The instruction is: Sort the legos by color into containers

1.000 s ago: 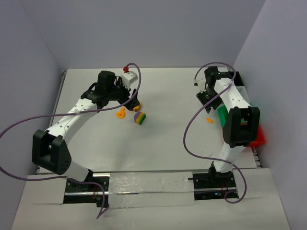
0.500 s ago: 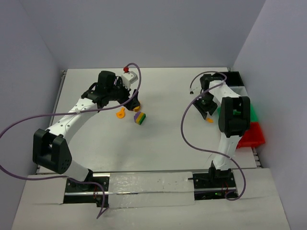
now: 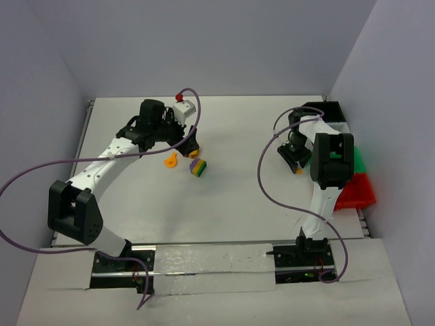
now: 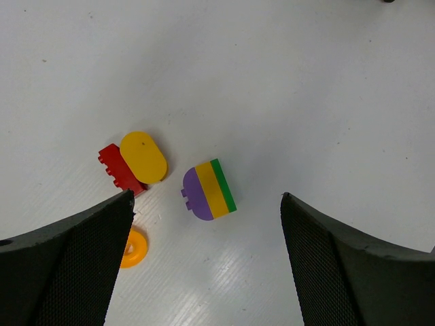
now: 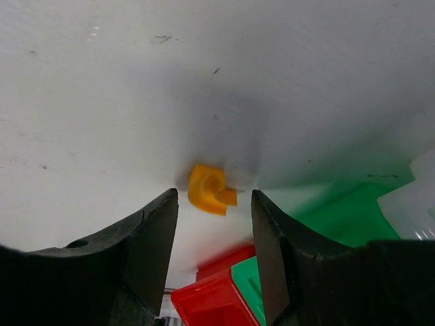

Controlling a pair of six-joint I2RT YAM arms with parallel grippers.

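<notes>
A stacked purple-yellow-green block (image 4: 209,189) lies on the white table between the tips of my open left gripper (image 4: 206,197). A red brick (image 4: 119,170) with a yellow oval piece (image 4: 143,157) against it lies to its left, and an orange ring (image 4: 133,247) lies beside the left finger. In the top view the left gripper (image 3: 192,145) hangs just above the block (image 3: 198,167) and ring (image 3: 172,161). My right gripper (image 5: 214,197) is open, its tips on either side of a small orange piece (image 5: 211,189), which also shows in the top view (image 3: 297,170).
The bins stand in a row along the right edge: black (image 3: 325,109), white (image 3: 342,127), green (image 3: 355,161), red (image 3: 358,193). The right arm covers parts of them. The green bin (image 5: 340,217) and red bin (image 5: 217,302) lie close to the right of the orange piece.
The right arm has come down, so its gripper now sits at the orange piece. The left arm has hardly moved.
</notes>
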